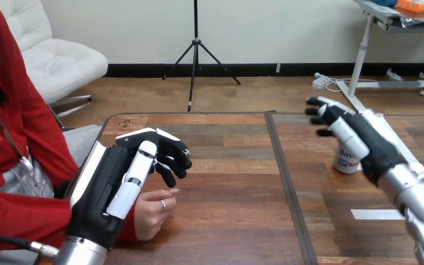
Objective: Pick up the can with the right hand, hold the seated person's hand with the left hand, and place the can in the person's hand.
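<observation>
Risk 1: The right hand [364, 143] stands over the can [346, 161] with its fingers spread and reaching left past the top. Nothing is closed round the can. If the fingers shut from this position, they would likely catch the rim only, and the can could tip or skid on the table [232, 221].

Risk 2: The left hand [127, 176] hovers at the near left with fingers loosely bent, holding nothing. It is above the person's hand [152, 212], which rests curled on the table. Whether the two touch cannot be told. A curled palm cannot receive the can, and a hard squeeze there could pinch.

The can: small, upright and light-coloured with blue and red print. It stands on the table's right half, largely hidden behind the right hand.
</observation>
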Robot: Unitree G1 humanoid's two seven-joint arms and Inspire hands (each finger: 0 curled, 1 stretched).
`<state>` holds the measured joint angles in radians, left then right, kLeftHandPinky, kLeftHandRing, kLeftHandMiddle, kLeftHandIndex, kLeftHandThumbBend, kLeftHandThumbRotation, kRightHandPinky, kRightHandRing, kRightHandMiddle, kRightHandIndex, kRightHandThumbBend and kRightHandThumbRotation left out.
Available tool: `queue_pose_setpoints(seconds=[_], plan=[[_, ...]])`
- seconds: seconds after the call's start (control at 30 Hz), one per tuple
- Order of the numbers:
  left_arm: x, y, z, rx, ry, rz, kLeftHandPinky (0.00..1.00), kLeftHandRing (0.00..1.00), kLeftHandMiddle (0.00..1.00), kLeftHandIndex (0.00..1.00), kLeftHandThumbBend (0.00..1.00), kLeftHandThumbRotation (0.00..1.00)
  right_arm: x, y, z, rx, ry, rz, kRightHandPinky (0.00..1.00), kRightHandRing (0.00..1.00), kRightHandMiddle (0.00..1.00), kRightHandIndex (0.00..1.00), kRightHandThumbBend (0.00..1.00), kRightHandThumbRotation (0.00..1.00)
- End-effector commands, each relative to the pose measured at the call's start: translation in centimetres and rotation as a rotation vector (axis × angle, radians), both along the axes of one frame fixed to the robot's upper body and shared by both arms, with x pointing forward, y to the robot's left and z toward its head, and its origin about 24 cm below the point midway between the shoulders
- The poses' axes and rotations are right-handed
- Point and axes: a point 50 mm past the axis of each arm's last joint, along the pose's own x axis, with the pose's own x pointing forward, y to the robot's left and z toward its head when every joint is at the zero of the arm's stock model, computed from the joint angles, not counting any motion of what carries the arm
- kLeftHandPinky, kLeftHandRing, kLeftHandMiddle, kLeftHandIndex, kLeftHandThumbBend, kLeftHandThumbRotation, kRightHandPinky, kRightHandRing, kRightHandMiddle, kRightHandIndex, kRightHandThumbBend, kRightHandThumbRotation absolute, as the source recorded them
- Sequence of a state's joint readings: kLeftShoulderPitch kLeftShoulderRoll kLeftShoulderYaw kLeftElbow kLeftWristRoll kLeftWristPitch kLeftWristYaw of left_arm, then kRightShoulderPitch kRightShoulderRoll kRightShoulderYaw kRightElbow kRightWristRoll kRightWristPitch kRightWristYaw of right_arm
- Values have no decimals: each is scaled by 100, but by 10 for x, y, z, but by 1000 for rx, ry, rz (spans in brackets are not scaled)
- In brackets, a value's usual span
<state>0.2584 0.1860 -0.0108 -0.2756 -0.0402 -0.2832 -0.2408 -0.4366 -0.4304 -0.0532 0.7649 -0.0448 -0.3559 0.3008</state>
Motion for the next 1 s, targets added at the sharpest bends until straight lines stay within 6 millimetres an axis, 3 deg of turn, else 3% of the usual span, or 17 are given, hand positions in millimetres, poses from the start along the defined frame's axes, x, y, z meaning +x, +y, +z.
queue_pose_setpoints(seconds=[0.0,0.4,0.97], plan=[[13,0,18,25,-106,-24,34,45,48,46,0,96,48,-13,84,-91,-233,-93,86,89,88,89,97,100],[11,2,16,26,-96,-17,34,45,48,46,0,96,59,-22,100,-170,-222,-168,86,88,88,89,92,100],[9,4,17,36,-98,-19,33,45,48,46,0,96,65,-28,111,-223,-230,-230,87,89,88,89,99,100]])
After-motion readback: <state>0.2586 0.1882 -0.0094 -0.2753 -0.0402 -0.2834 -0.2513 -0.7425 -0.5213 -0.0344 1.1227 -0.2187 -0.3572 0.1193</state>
